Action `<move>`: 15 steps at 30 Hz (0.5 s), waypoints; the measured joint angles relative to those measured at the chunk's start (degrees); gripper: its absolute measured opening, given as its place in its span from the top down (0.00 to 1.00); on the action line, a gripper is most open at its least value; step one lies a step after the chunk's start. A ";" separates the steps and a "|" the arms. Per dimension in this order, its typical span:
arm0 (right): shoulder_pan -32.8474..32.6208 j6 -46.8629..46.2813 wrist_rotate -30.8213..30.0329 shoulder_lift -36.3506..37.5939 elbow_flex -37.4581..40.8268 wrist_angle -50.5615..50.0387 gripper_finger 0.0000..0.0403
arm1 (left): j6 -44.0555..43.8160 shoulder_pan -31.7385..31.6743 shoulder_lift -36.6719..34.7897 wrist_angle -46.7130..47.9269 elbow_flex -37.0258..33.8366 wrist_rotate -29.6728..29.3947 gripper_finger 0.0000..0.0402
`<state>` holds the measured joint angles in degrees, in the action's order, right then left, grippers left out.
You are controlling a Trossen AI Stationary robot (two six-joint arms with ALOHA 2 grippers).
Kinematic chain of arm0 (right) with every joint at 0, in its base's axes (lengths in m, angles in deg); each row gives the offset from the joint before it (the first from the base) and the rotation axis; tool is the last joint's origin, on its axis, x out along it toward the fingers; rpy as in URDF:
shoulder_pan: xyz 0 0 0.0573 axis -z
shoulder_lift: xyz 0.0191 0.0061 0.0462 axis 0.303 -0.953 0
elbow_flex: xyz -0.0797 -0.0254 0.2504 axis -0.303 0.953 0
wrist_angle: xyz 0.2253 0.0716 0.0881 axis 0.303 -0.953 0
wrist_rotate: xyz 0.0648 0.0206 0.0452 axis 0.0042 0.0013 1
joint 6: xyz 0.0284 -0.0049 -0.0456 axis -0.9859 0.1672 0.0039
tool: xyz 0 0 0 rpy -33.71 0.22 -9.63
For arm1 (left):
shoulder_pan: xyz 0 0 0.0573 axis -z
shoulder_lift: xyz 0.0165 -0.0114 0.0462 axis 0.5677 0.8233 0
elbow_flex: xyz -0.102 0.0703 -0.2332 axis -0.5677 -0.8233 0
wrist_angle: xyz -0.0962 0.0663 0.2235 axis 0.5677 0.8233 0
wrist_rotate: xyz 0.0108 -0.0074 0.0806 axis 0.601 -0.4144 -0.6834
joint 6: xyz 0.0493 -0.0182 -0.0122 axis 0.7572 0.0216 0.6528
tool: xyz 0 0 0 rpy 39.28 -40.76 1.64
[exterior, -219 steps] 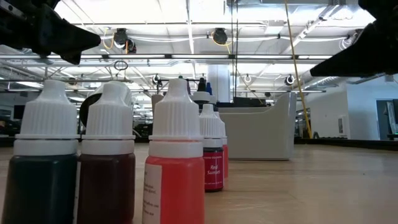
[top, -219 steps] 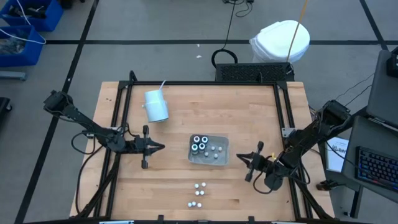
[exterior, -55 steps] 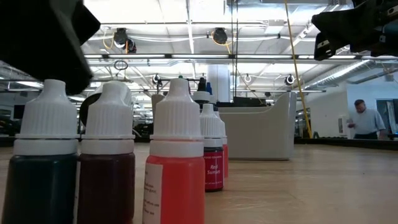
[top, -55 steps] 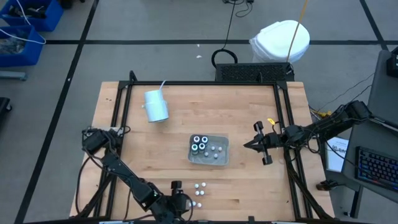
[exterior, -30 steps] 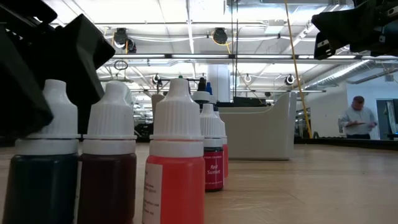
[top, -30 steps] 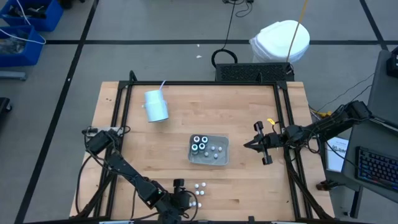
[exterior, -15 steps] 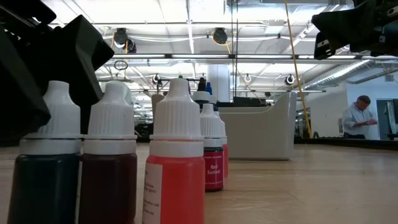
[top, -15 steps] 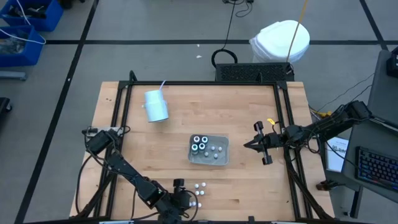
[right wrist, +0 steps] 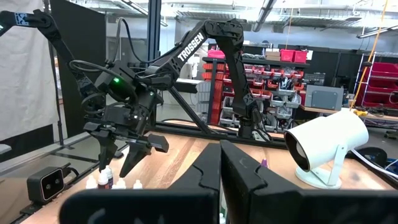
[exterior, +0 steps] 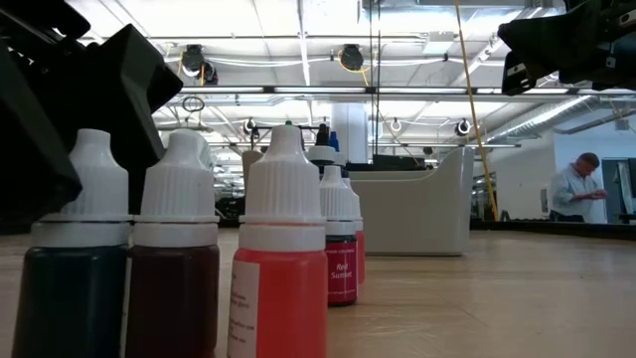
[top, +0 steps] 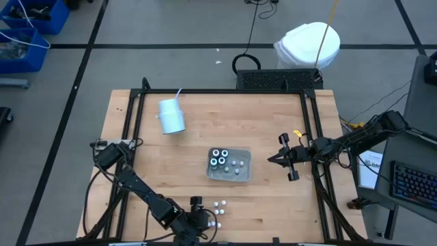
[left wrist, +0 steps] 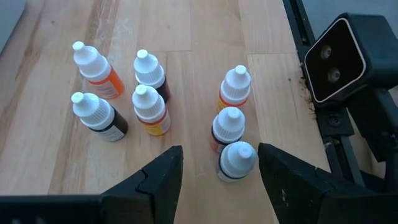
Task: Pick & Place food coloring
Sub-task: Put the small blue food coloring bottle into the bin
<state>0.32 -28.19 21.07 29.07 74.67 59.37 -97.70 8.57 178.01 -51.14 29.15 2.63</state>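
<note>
Several tiny white-capped food coloring bottles point(left wrist: 149, 102) stand upright on the wooden table near its front edge point(top: 216, 213). In the low view they show close up point(exterior: 278, 288). My left gripper point(left wrist: 219, 155) is open and low over them. Its fingers stand on either side of a dark-bodied bottle point(left wrist: 235, 163), the nearest to the low camera point(exterior: 78, 278). A clear tray point(top: 241, 175) at mid-table holds more small bottles and the dark round ones point(top: 219, 158). My right gripper point(top: 281, 159) is shut, empty, and hovers right of the tray. My left gripper has its fingers point(exterior: 119, 89) on either side of the dark bottle's white cap point(exterior: 89, 189), coming from above at a slant. I cannot tell whether a finger touches the cap. The bottle stands upright on the table.
A white lamp with a cord stands at the back left. The low camera point(left wrist: 336, 59) sits at the table's front edge beside the bottles. Black frame rails point(top: 315, 130) run along the table's sides. A person point(exterior: 578, 189) stands far off in the room.
In the low view the dark bottle between my left fingers has shifted a little sideways and stays upright. My left gripper's fingers have come down much lower around its cap. The right arm has risen and shifted a little.
</note>
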 joint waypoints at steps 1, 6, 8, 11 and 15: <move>0.00 0.01 0.00 0.00 0.00 0.00 1.00 | 0.04 0.00 0.00 0.00 0.00 0.00 0.47; 0.00 -0.01 0.00 0.00 0.00 0.00 1.00 | 0.85 0.00 0.00 0.00 0.00 -0.02 0.53; 0.00 -0.01 0.00 0.01 0.00 0.00 1.00 | 0.86 0.00 0.00 0.00 0.00 -0.02 0.58; 0.00 -0.01 0.00 0.00 0.00 0.00 1.00 | 0.85 0.00 0.00 0.00 0.00 -0.02 0.64; 0.00 -0.01 0.00 0.00 0.00 0.00 1.00 | 0.85 0.04 0.00 0.00 0.00 -0.02 0.70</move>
<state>0.32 -28.20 21.07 29.07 74.67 59.37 -96.85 8.61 178.01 -51.14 29.15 2.60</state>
